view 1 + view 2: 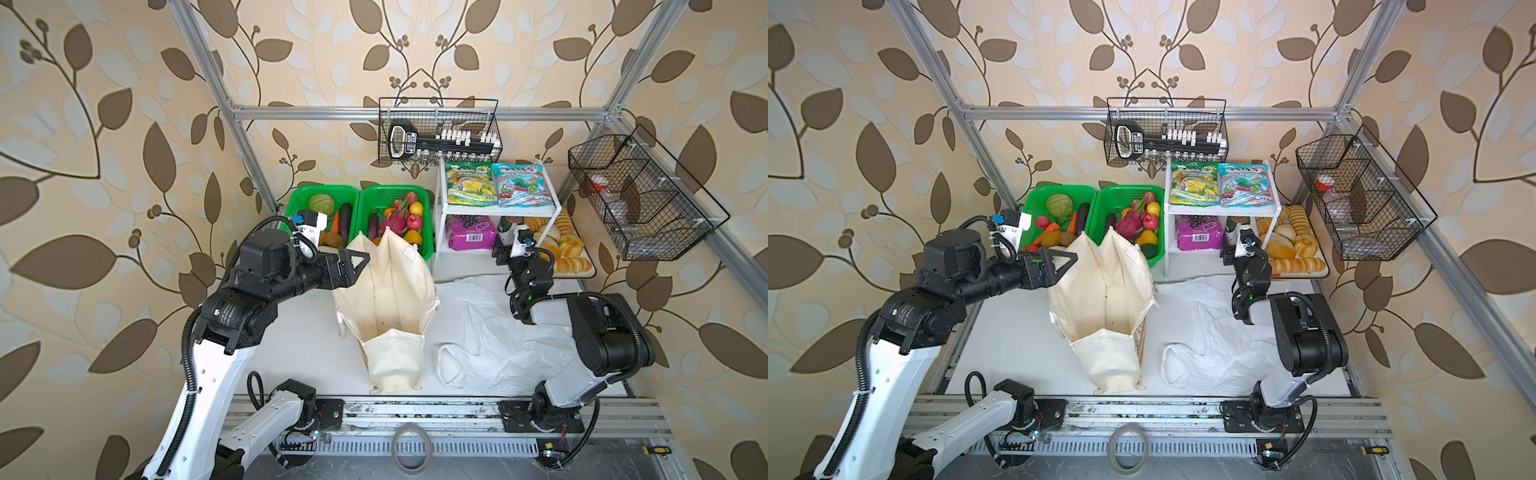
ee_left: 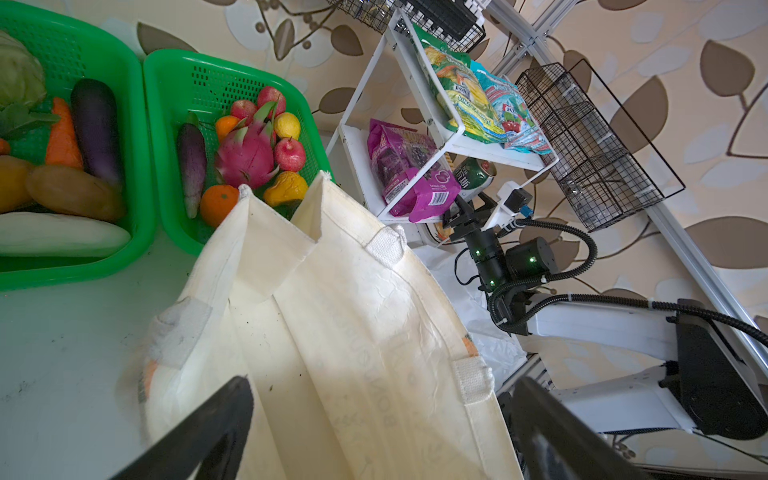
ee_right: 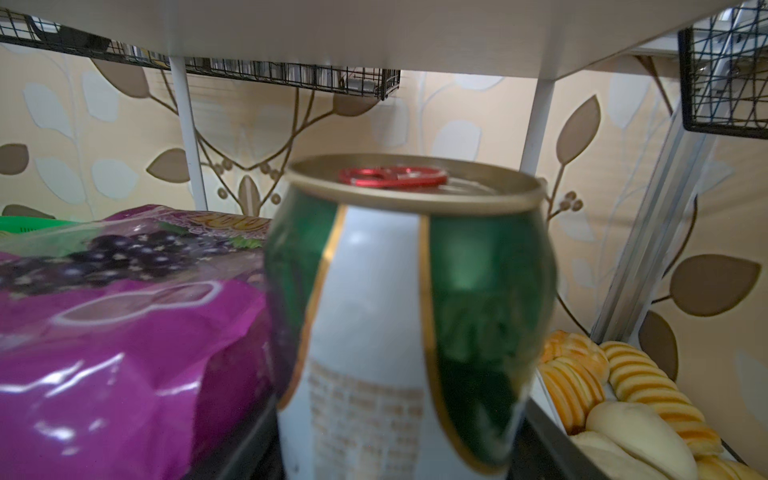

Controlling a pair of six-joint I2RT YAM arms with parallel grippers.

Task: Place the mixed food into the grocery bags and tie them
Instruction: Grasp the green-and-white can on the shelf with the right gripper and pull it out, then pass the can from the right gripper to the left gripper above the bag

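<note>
On the lower board of the white shelf (image 1: 473,208), shows the small green can (image 3: 411,316) upright, just beside the purple packet (image 1: 469,235). Shows the right pincer (image 2: 471,203) at the shelf's open front, jaws either side of the can; cannot tell whether clamped or loose. Shows the left pincer (image 1: 359,264) well away from the shelf, jaws apart, at the rim of the cream tote (image 1: 386,299).
</note>
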